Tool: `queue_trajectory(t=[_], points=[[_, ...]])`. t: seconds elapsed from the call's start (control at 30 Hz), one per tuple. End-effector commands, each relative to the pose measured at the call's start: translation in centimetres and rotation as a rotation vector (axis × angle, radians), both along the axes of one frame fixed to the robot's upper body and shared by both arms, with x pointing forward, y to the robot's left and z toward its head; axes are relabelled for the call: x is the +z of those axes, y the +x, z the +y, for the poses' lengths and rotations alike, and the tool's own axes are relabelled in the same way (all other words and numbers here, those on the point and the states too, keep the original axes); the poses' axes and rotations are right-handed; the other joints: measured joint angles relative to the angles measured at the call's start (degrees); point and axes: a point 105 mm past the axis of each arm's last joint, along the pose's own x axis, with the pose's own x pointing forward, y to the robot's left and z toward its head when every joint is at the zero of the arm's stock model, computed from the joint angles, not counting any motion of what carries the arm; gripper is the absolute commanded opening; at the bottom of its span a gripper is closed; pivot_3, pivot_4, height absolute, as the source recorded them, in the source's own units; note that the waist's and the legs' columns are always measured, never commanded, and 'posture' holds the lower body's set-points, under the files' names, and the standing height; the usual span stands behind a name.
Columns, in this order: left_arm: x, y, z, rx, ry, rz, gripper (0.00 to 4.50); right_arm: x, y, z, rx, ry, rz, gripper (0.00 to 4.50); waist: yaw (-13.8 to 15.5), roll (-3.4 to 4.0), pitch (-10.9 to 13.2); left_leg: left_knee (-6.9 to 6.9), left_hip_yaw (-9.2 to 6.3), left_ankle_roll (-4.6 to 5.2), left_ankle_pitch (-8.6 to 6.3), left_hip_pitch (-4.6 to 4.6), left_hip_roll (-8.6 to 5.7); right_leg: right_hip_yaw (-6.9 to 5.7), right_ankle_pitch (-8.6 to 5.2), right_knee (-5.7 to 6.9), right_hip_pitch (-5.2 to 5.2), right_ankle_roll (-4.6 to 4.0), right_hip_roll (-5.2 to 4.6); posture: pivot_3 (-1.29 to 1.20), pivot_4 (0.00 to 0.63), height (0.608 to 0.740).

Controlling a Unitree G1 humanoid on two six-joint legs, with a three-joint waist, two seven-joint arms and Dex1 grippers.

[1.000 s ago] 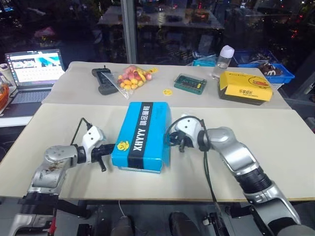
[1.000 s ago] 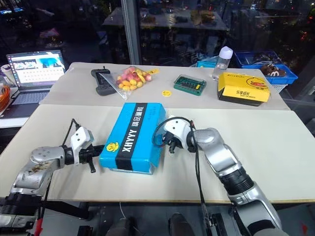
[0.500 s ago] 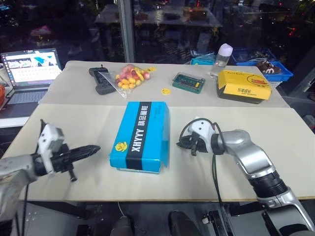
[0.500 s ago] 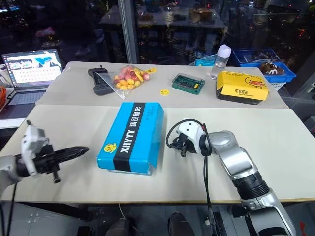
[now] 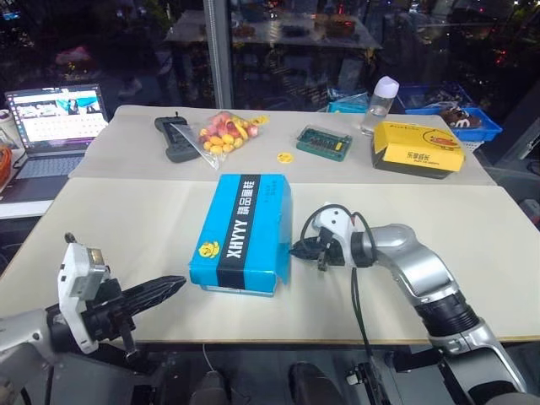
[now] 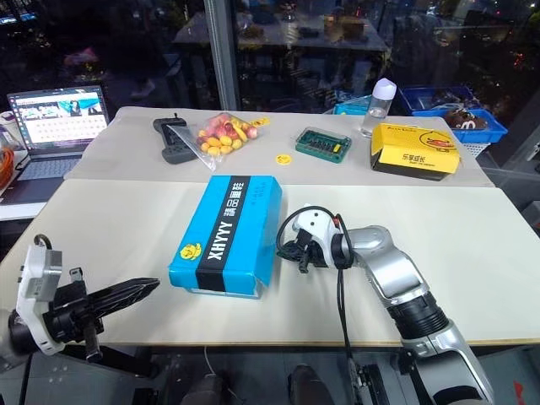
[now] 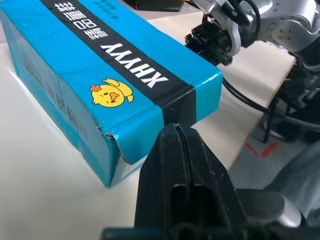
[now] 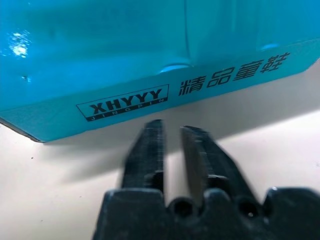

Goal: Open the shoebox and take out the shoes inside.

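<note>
The blue shoebox (image 5: 242,228) lies closed on the near table, its black lettered band along the lid. The shoes are hidden inside it. My left gripper (image 5: 173,285) is shut and hangs over the table's front left edge, a hand's width short of the box's near left corner (image 7: 112,150). In the left wrist view the left gripper's tips (image 7: 177,132) point at the black band on the box's near end. My right gripper (image 5: 297,250) is nearly shut just beside the box's right long side (image 8: 150,50), pointing at it with nothing between its fingers (image 8: 150,145).
On the far table stand a yellow cartoon box (image 5: 420,148), a bag of coloured sweets (image 5: 222,135), a black controller (image 5: 171,137), a green case (image 5: 325,143), a bottle (image 5: 378,105) and a laptop (image 5: 55,118). A blue basket (image 5: 472,122) sits at the back right.
My left gripper has drawn back from the box's left side to the table's front edge and risen a little. My right gripper has turned toward the box's right side and closed a little.
</note>
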Motion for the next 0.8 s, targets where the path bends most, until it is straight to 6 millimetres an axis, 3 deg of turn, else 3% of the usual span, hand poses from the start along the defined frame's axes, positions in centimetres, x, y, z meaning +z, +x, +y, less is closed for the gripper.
queue_trajectory(t=[0.03,0.3,0.8], points=[[0.4,-0.4,-0.3,-0.002,0.007,-0.023,0.0,0.9,-0.3,0.5,0.054,-0.004,-0.052,0.03,-0.06,0.0,0.0,0.0,0.01,0.01,0.01,0.0,0.0,0.01,0.0,-0.02,0.0,0.0,-0.01,0.0,0.15,0.723],[0.2,-1.3,-0.7,-0.017,0.017,-0.012,0.0,0.3,-0.5,1.4,0.114,-0.055,-0.078,0.03,-0.08,0.0,0.0,-0.04,0.01,-0.02,-0.01,-0.02,0.0,0.01,-0.01,-0.08,-0.02,-0.01,-0.01,0.0,0.15,0.723],[-0.5,-2.6,-0.8,0.007,0.042,-0.018,0.0,4.8,0.2,3.0,0.167,0.01,-0.147,0.03,-0.22,0.01,0.01,-0.04,0.02,-0.08,-0.05,-0.03,0.0,0.01,0.0,-0.17,-0.04,-0.02,-0.02,0.0,0.15,0.723]])
